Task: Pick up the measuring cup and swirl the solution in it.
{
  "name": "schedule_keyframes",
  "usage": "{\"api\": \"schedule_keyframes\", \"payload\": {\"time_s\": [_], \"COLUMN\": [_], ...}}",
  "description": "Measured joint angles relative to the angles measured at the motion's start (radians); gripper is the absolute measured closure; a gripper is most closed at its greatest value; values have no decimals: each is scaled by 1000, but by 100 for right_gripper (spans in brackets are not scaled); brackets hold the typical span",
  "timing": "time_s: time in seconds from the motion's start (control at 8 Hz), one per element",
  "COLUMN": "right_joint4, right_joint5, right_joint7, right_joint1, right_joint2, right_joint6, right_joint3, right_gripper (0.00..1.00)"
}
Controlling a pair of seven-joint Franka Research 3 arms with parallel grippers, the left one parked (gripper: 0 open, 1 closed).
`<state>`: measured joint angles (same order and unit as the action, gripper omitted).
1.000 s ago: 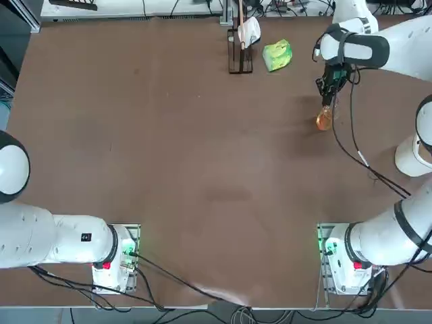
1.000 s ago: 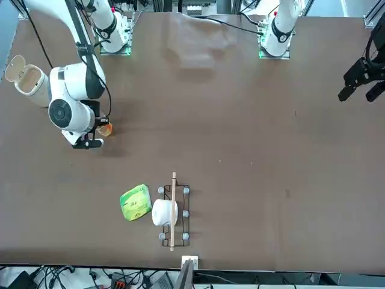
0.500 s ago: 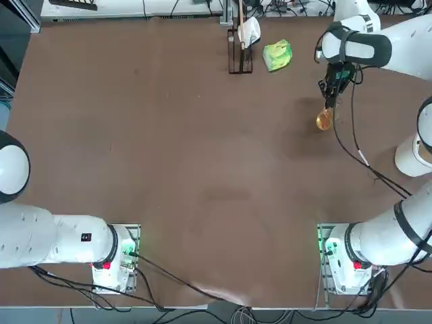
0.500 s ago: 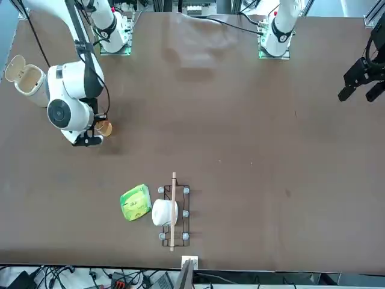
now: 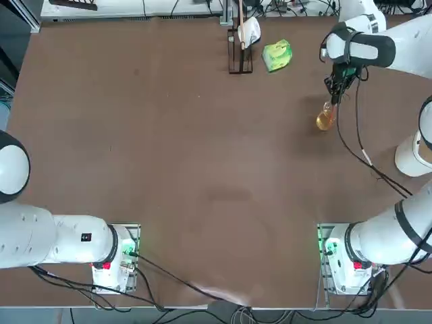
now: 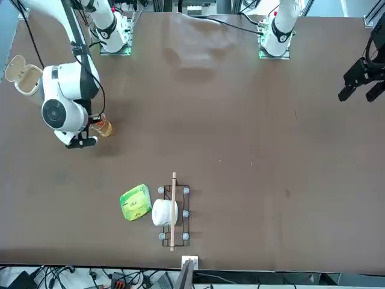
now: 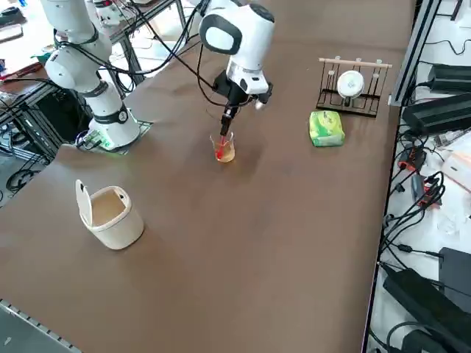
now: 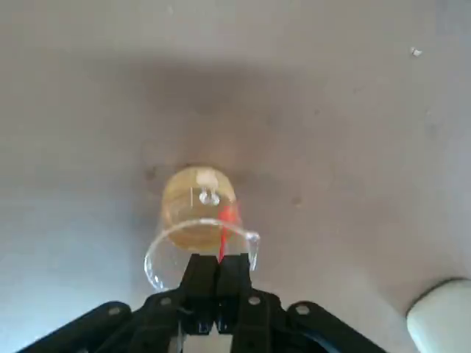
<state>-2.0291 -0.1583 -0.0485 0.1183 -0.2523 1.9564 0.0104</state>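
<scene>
The measuring cup (image 8: 197, 234), clear glass, stands on the table (image 5: 202, 169). It holds a shallow pool of the solution (image 8: 199, 198), amber. What the bit of red seen at it is can't be made out.

Clear measuring cup (image 7: 224, 148) holding shallow amber solution (image 8: 199, 202), standing on the table

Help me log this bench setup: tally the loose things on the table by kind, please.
Glass measuring cup with orange solution, something red that can't be made out seen at it, by the right gripper: 1
Green bag: 1
White lidded bin: 1
Wire rack holding a white cup: 1
Total: 4
</scene>
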Motion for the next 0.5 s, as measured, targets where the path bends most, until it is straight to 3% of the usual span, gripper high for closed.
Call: {"api": "schedule_keyframes", "payload": {"time_s": [0.5], "right_joint4": [0], "right_joint5": [105], "right_joint7": [-2], "right_joint1": [6], "right_joint2": [-4], "right_joint6": [47], "right_joint3": [-6], "right_gripper": [97]}}
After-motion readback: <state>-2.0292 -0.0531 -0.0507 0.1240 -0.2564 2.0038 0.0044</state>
